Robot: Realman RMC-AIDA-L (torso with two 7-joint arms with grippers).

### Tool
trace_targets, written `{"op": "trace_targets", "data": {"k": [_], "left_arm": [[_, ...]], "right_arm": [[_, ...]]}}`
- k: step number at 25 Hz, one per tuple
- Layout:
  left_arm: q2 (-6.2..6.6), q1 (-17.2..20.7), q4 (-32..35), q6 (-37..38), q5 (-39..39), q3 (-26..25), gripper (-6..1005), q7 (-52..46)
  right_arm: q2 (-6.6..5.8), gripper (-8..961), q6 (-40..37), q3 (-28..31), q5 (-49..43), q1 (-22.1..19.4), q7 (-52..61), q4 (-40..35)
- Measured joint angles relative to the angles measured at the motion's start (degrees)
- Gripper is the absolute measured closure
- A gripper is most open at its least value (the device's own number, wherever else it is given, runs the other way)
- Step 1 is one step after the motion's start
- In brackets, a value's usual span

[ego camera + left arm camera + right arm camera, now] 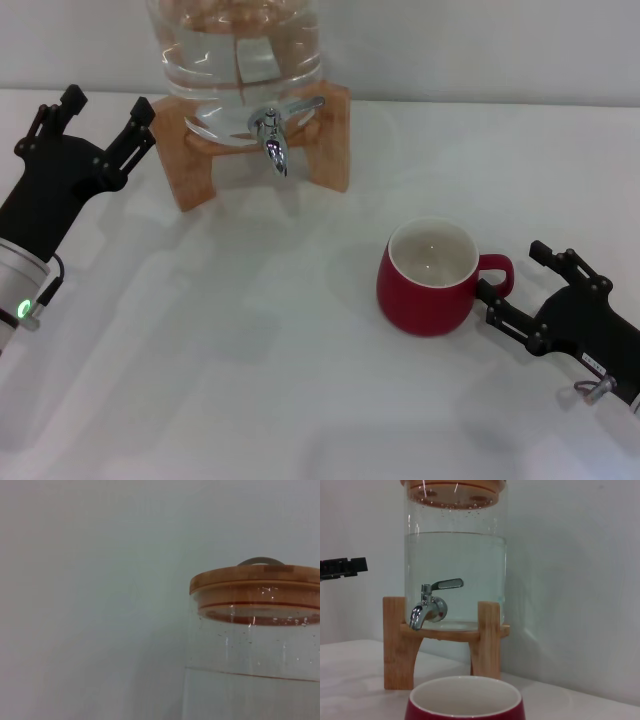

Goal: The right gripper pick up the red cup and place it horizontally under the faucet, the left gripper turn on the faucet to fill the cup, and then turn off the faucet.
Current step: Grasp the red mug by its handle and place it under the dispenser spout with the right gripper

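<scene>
The right end effector (507, 290), a black pronged claw with prongs spread, sits just beside the handle of the glossy red ceramic cup (428, 277) (upright on the white desk (250, 380)). Farther back, the chrome faucet (272, 138) juts from the clear water jar (235, 60); the left end effector (105, 110) hovers spread beside its wooden stand (200, 170).

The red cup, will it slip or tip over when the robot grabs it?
The red cup looks glossy, so it may be a bit slippery. It sits upright, wide and empty, so it probably won't tip easily. It seems ceramic, likely breakable if dropped. The right tool is open by its handle.
</scene>
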Motion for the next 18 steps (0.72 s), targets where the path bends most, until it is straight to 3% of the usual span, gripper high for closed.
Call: {"op": "trace_targets", "data": {"k": [18], "left_arm": [[0.00, 0.00, -0.09, 0.09, 0.00, -0.06, 119, 0.00]], "right_arm": [[0.00, 103, 0.26, 0.08, -0.21, 0.18, -1.99, -0.45]]}}
